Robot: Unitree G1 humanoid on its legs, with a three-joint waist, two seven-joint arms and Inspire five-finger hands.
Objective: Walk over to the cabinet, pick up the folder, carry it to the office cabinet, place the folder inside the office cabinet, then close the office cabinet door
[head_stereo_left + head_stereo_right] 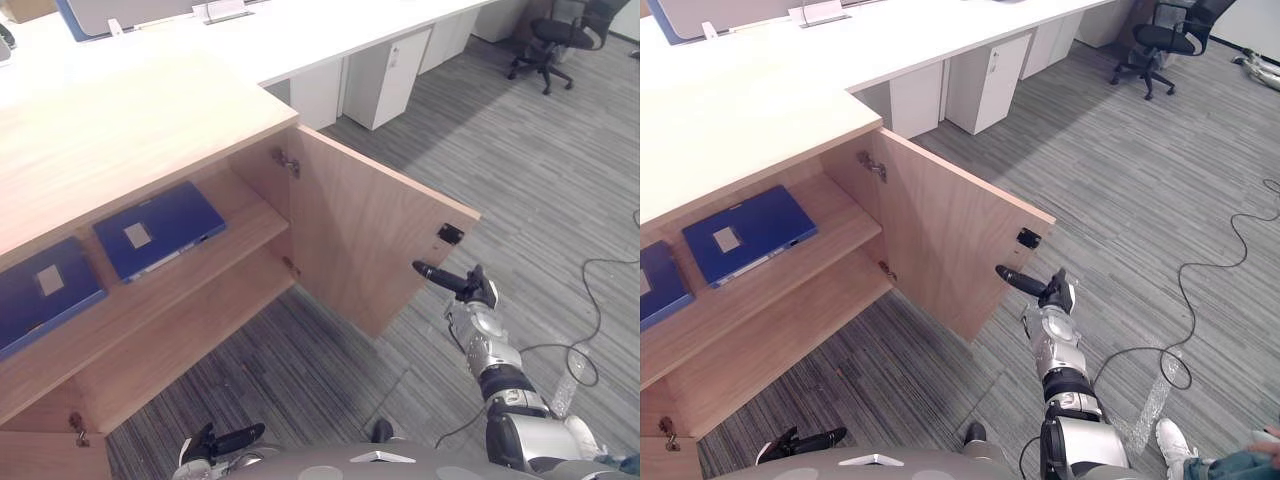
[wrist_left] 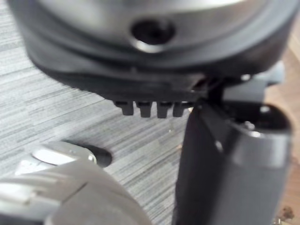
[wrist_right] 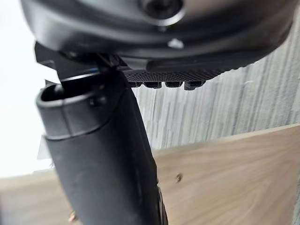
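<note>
The blue folder [image 1: 160, 228] lies flat on the upper shelf [image 1: 252, 216] inside the office cabinet [image 1: 120, 130], with a second blue folder [image 1: 45, 290] beside it, farther from the open cabinet door [image 1: 350, 230]. The right hand [image 1: 465, 288] hangs at the door's free edge with its fingers straight and together; whether they touch the door is unclear. The left hand [image 1: 225, 440] hangs low before the cabinet, fingers relaxed and empty.

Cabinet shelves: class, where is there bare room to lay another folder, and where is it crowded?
The lower shelf is bare along its visible length. On the upper shelf, a bare patch lies between the right folder and the hinge-side wall. Its left part is crowded: the left folder lies beside the right one.
</note>
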